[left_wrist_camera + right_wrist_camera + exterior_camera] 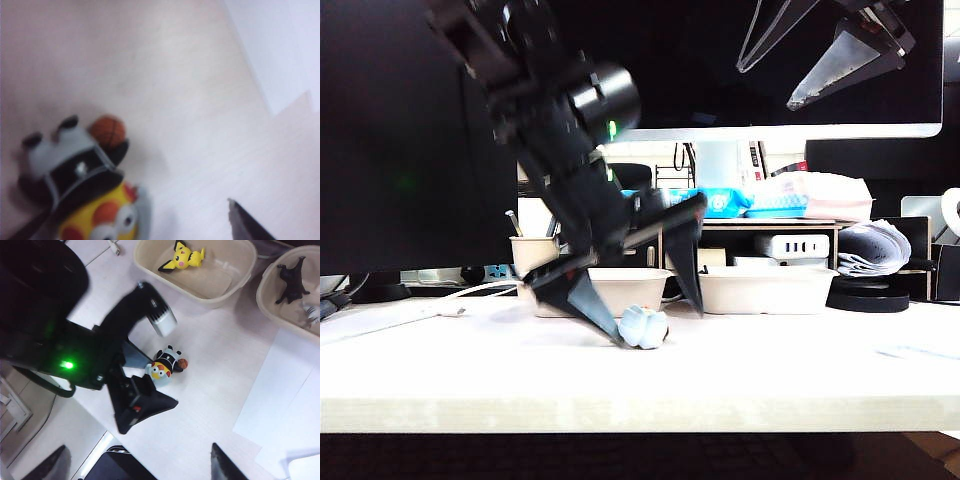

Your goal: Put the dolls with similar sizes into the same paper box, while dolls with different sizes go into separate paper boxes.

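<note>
Here, yellow-faced doll [165,366] lying flat.

Left hand [655,300] lowered steeply from its arm, fingers spread wide, one fingertip [605,322] low and the other beside it, nothing clamped between. Right hand [820,65] raised high, well apart from the left, fingers parted, pointing downward, holding nothing.

Left wrist view blurred: I see yellow-faced doll [85,175] cut by frame edge, one left finger [250,222] cropped. Right gripper [137,460]: only cropped fingertips visible. Exterior: doll [645,327] in plain view beside left fingertip [655,305].
</note>
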